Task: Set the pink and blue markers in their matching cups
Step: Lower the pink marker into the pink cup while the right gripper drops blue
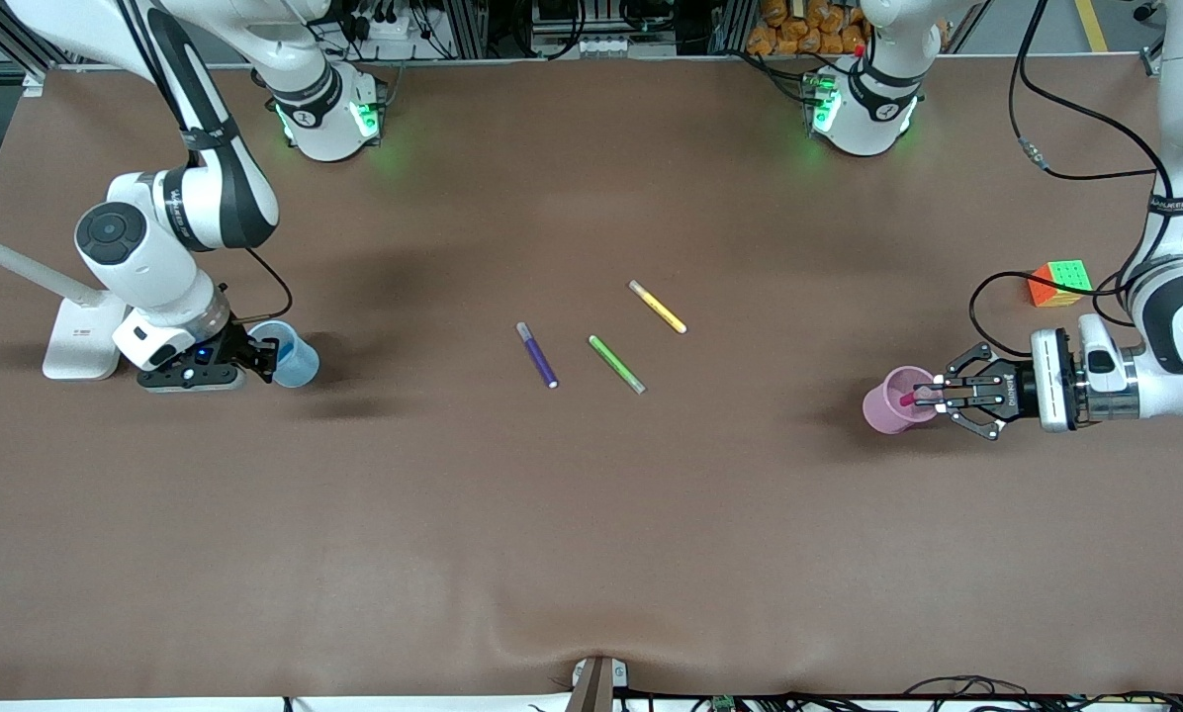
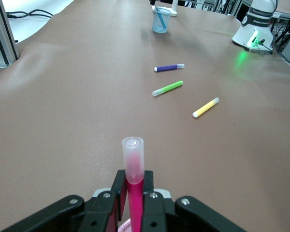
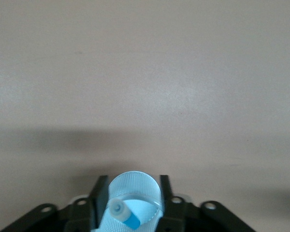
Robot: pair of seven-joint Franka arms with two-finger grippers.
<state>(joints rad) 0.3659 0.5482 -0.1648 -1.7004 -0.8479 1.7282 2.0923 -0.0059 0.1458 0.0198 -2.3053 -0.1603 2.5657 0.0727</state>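
My left gripper (image 1: 938, 394) hangs over the pale pink cup (image 1: 888, 407) at the left arm's end of the table. It is shut on the pink marker (image 2: 133, 154), which stands upright with its pale end up and its lower end in the cup's mouth. My right gripper (image 1: 267, 358) is open at the pale blue cup (image 1: 295, 361) at the right arm's end. In the right wrist view its fingers (image 3: 99, 193) stand either side of the blue cup (image 3: 135, 186). The blue marker (image 3: 128, 216) leans free inside that cup.
A purple pen (image 1: 537, 354), a green pen (image 1: 617, 364) and a yellow pen (image 1: 658, 307) lie at mid-table. A colour cube (image 1: 1059, 283) sits near the left arm. A white stand (image 1: 82, 336) is beside the right arm.
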